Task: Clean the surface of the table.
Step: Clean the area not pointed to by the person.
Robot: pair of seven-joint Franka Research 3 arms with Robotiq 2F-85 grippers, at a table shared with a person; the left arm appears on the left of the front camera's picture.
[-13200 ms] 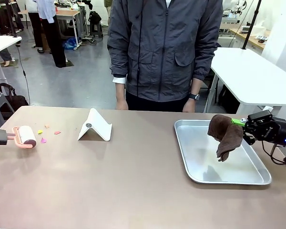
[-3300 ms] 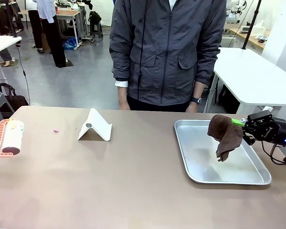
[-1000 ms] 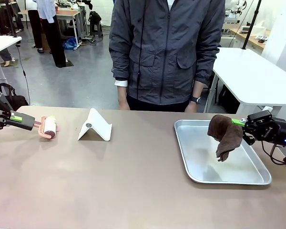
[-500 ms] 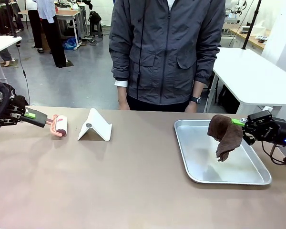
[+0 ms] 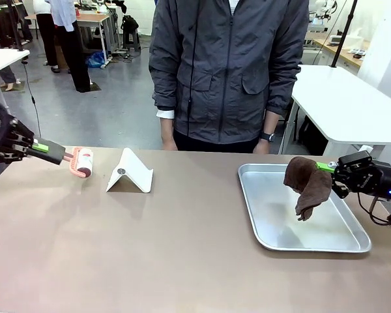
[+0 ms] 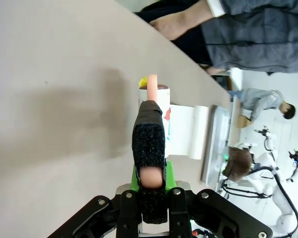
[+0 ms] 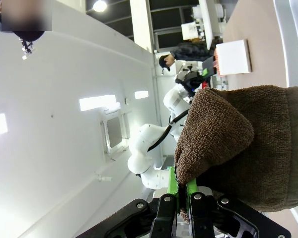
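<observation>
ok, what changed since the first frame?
Left jaws, shut on the pink-framed white lint roller, carried it from the left edge toward the white folded stand; the coloured scraps on the brownish table are gone. Right jaws, brown towel, metal tray: unchanged.

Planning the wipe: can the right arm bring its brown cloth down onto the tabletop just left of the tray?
Probably yes. The right gripper holds the cloth above the tray; between it and that stretch of table, only the tray's low rim intervenes.
</observation>
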